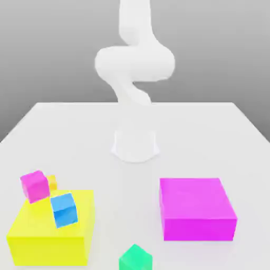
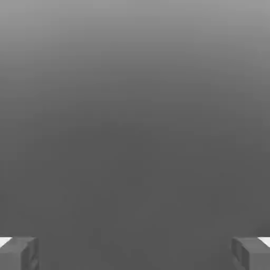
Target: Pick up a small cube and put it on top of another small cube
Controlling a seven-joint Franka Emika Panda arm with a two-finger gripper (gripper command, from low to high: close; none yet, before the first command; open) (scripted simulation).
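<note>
Two fingers [image 2: 18, 253] spread wide in the hand view; green cube [image 1: 135, 258] outside.

White arm [image 1: 134, 63] on a white table [image 1: 63, 132], grey backdrop. Plain green cube [image 1: 135, 258], plain magenta cube [image 1: 34, 185], small orange cube [image 1: 52, 182], blue cube [image 1: 64, 210], yellow block [image 1: 42, 237], big magenta block [image 1: 196, 208]. Grey fingers [image 2: 20, 253], no patterns anywhere.

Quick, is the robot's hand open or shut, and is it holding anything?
Gripper: open, fingers spread wide apart, nothing between them.
</note>
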